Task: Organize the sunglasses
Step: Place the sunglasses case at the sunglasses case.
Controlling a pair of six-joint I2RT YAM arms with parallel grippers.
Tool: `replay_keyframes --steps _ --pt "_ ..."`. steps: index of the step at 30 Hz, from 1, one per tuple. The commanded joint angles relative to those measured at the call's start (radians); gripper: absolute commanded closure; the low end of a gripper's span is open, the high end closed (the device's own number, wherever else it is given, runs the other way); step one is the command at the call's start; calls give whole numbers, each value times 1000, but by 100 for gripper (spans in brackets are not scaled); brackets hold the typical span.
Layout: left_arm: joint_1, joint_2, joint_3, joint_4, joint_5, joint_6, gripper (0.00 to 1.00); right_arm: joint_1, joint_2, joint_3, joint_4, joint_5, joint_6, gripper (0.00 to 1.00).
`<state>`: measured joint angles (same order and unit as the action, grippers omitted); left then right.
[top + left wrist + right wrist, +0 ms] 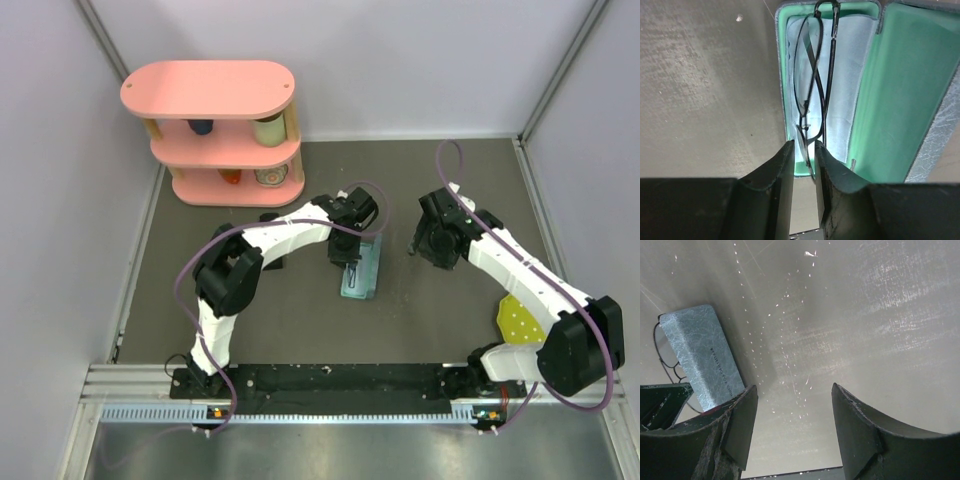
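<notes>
Fingers (785,170) of the left end effector (804,150) are filling the bottom of the left wrist view, standing narrowly apart with the near end of the wire sunglasses (810,95) running between them. Whether the pads are pinching the wire or are already letting it go, I cannot tell.

The sunglasses are lying folded in the open case (900,90), on the blue cloth (850,75) in the green tray. Their long axis is running along the case's length, straight away from the left end effector and in line with its gap. The lid is lying open along the tray's right side in this view.

The right end effector (793,390) is hanging released over bare bench (865,315), nothing between its fingers, with the case off to its left.

The left arm is the nearer one, so backing it off along that axis is looking like the safe exit. A sideways pull is likely to drag the wire out.
</notes>
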<state>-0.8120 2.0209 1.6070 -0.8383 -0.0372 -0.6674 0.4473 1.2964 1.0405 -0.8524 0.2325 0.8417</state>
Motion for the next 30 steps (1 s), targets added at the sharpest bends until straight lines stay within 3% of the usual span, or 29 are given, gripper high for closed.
replay_keyframes --steps 1,7,10,14,18,24,30 --pt "-9 -54 41 24 11 -12 72 -7 -23 -3 30 -1 7 40" --pt "-10 -77 41 24 3 -14 70 -7 -20 -7 36 -9 7 40" --pt "-10 -94 42 24 -3 -12 64 -6 -17 -4 36 -16 0 40" --pt "-10 -110 27 56 22 -3 46 -7 -9 0 44 -35 -16 40" --pt "-4 -113 1 67 26 0 43 -6 1 -10 98 -133 -82 39" --pt "45 -187 -97 122 10 -20 49 -7 -34 -132 378 -422 -194 39" --pt "123 -241 -274 234 94 -34 71 -6 1 -178 481 -502 -205 47"
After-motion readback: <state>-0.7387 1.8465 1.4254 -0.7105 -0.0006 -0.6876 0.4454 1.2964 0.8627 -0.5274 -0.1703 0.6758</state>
